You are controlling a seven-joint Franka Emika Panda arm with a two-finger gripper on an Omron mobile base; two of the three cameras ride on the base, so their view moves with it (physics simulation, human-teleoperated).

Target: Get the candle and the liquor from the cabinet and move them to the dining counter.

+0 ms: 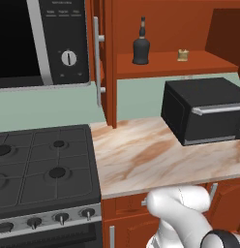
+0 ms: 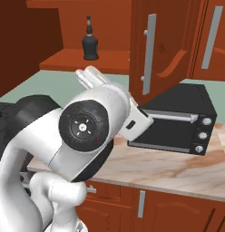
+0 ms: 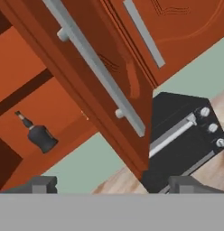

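Nearest the camera, at the bottom of the hand view, the two dark fingers [image 3: 44, 184] stand spread wide apart with nothing between them; the gripper [image 3: 114, 185] is empty and well short of the shelf. Just beyond them in that view, an open cabinet door [image 3: 109, 85] with a long silver handle [image 3: 98, 67] cuts diagonally across the middle of the frame.

Lower down, the marble-look worktop [image 1: 156, 155] runs across the middle of the left base view, with a black stove [image 1: 44, 164] at lower left and a black toaster oven [image 1: 204, 111] at centre right. A microwave [image 1: 39, 38] hangs at upper left.

Farthest back, at the top of the left base view, the cabinet [image 1: 165, 29] stands open. On its shelf [image 1: 165, 65] the liquor [image 1: 141, 47] stands upright at top centre, and the candle [image 1: 183, 54] sits well apart from it, toward the upper right.

The bottle looks like glass: probably stiff, smooth, fairly heavy and breakable, and top-heavy in shape only at the thin neck. The bulbous body looks the safest place to close on, low enough to keep it from swinging; the neck would likely slip. The candle looks light and squat, easy to knock over or push back, so a grip across its sides seems best.
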